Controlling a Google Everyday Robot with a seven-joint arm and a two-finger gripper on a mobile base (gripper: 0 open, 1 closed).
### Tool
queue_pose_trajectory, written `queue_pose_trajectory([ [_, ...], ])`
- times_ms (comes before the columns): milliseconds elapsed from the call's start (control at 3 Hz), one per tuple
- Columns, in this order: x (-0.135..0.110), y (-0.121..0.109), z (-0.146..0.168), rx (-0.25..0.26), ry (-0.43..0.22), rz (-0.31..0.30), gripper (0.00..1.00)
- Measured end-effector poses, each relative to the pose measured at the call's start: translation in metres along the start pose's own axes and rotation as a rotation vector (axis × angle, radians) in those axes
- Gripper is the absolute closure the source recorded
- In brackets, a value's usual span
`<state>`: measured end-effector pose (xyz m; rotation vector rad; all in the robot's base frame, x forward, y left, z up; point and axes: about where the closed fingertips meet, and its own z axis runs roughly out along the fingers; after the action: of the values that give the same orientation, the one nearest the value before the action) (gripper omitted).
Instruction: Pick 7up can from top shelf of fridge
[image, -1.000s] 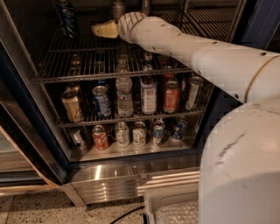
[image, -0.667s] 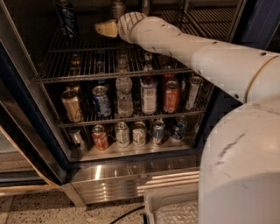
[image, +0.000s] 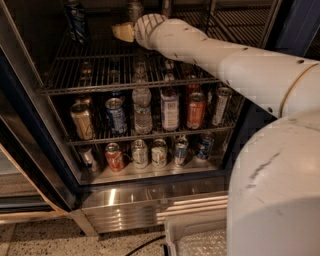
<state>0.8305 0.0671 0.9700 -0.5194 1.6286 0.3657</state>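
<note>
The arm (image: 215, 55) stretched straight over the top shelf (image: 90, 70); the 7up can (image: 134, 9) stood just behind the gripper (image: 123, 32), open or closed I could not tell.

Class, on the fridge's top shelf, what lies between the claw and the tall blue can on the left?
Nothing stands there: the camera view shows only bare bars of the top shelf between the claw, mid-shelf, and the tall blue can.

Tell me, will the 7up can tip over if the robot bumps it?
Probably tippy: the 7up can stands upright on thin wire bars of the top shelf. Its smooth metal side likely feels slippery. The gripper is close by it.
</note>
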Motion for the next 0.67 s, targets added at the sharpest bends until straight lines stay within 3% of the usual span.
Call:
queue_pose_trajectory([
  [333, 0.0000, 0.0000, 0.0000, 0.000, 0.000, 0.000, 0.07],
  [667, -0.0001, 0.0001, 0.0001, 0.000, 0.000, 0.000, 0.00],
])
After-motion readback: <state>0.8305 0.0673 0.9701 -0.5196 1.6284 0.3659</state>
